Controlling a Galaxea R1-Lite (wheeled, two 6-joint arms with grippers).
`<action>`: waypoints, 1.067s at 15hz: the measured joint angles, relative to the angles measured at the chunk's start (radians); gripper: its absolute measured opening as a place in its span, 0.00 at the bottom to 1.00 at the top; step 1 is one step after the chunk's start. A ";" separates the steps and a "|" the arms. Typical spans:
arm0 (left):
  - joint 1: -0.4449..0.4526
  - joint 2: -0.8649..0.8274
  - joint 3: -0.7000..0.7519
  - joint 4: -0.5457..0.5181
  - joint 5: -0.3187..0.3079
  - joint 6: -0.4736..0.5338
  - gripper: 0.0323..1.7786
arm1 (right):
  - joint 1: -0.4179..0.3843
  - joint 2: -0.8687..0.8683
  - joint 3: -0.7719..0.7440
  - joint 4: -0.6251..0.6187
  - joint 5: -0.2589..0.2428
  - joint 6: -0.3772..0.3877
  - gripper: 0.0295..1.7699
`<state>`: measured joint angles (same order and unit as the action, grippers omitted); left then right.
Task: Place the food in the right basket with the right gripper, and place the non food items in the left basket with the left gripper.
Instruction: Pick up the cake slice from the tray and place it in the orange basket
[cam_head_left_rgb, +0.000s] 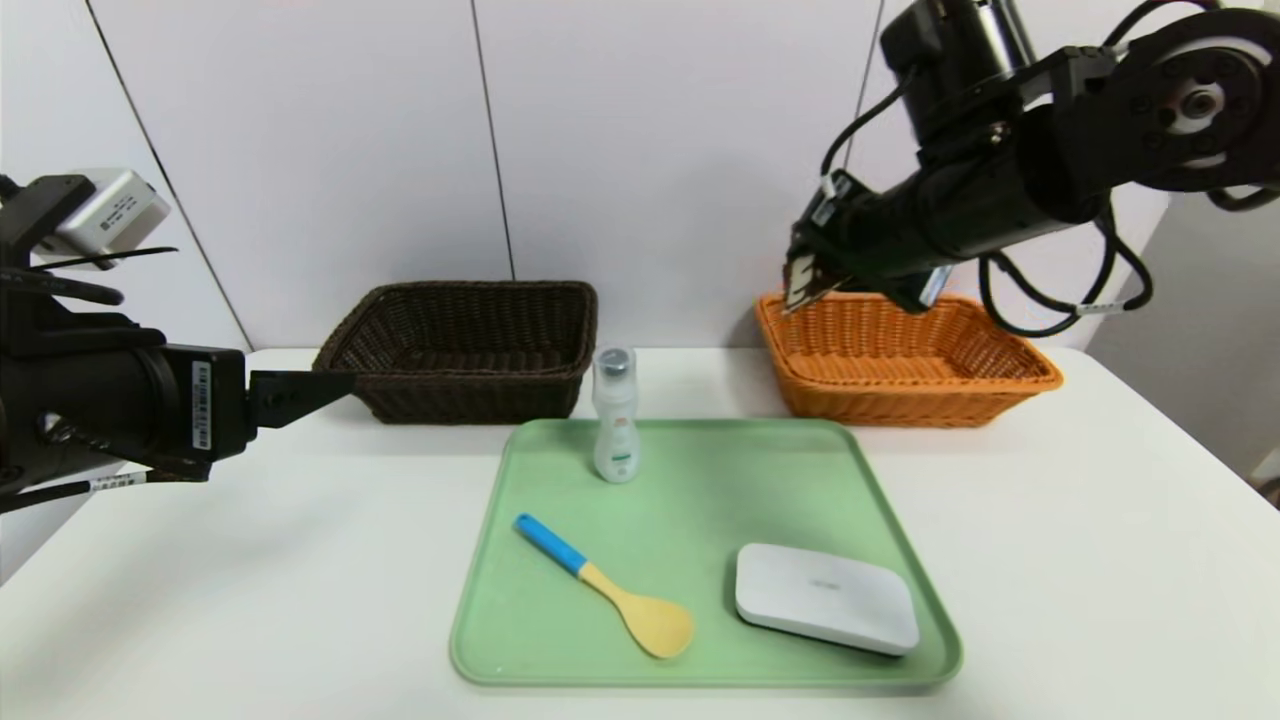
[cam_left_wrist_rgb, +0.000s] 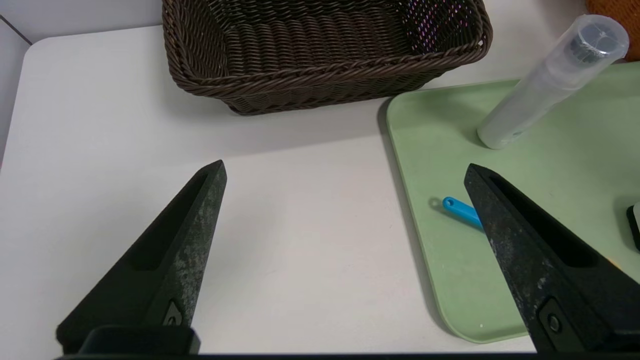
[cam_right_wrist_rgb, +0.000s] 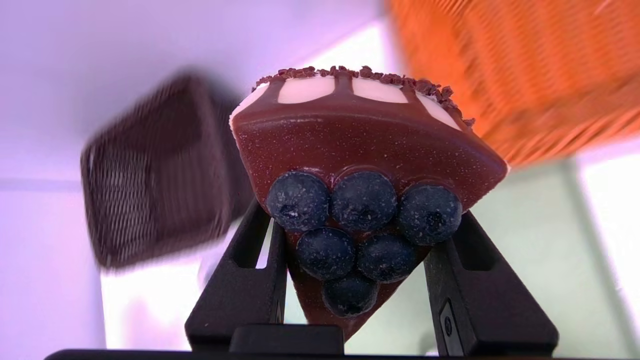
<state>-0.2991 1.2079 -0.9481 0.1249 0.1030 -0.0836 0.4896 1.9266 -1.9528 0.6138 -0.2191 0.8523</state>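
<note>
My right end effector (cam_head_left_rgb: 805, 285): raised in the air at the near left corner of the orange basket (cam_head_left_rgb: 905, 360), its fingers (cam_right_wrist_rgb: 240, 280) pinching the cake slice (cam_right_wrist_rgb: 360, 210) from both sides.
Cake slice: wedged between my right fingers with its narrow tip toward my wrist; the chocolate top and blueberries face my wrist camera, and the wide cream-and-dark end points outward.
Cake against basket: above the basket's rim, not inside it and not touching it.
My left end effector (cam_left_wrist_rgb: 345, 170): raised over the tabletop (cam_head_left_rgb: 300, 560) on my left, fingers spread wide with nothing between them, pointing toward the gap between the dark brown basket (cam_head_left_rgb: 465, 345) and the green tray (cam_head_left_rgb: 700, 650).
Bottle (cam_head_left_rgb: 615, 425): upright at the tray's far edge, grey cap up.
Spoon (cam_head_left_rgb: 610, 590): flat on the tray, blue handle toward the far left, yellow bowl toward me.
White box (cam_head_left_rgb: 825, 598): flat in the tray's near right corner, just beside the spoon's bowl.
Dark brown basket: at the far left of the tabletop, well apart from the orange one.
</note>
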 joint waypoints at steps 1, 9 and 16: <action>0.001 -0.001 0.001 0.000 0.000 0.000 0.95 | -0.061 0.003 0.000 -0.013 0.013 -0.016 0.41; -0.004 0.003 0.000 0.000 -0.001 0.000 0.95 | -0.333 0.150 0.000 -0.100 0.152 -0.001 0.41; -0.004 0.003 0.005 0.000 0.006 -0.001 0.95 | -0.356 0.229 0.000 -0.140 0.141 -0.016 0.62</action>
<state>-0.3034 1.2113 -0.9428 0.1245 0.1091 -0.0847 0.1332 2.1553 -1.9526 0.4734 -0.0783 0.8360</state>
